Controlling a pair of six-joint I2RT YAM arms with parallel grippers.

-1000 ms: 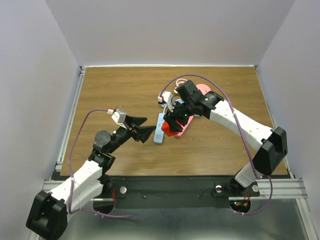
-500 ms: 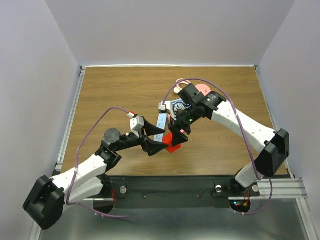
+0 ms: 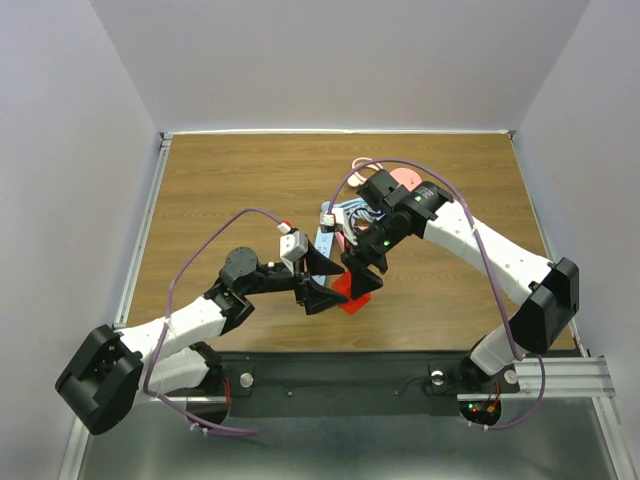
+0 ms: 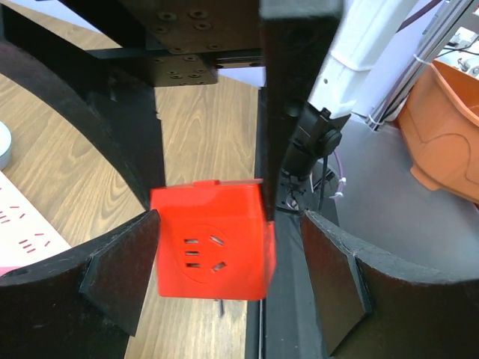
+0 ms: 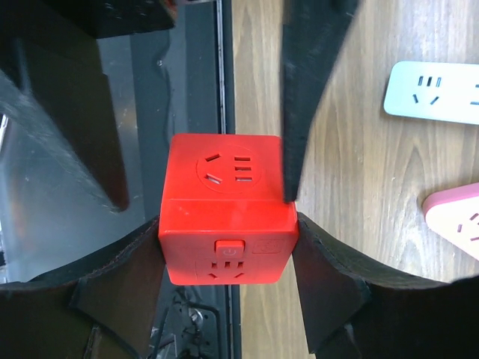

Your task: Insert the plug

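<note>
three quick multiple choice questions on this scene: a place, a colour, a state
1. Where is the red socket cube? A) between the right gripper's fingers B) at the table's far edge C) on the right arm's base
2. What colour is the power strip at the right wrist view's top right? A) green B) white C) black
3. How is the left gripper? A) shut on nothing B) out of view C) open

1 A: its pads press both cube sides. 2 A: it shows pale blue-green. 3 C: its fingers stand wide apart.
</note>
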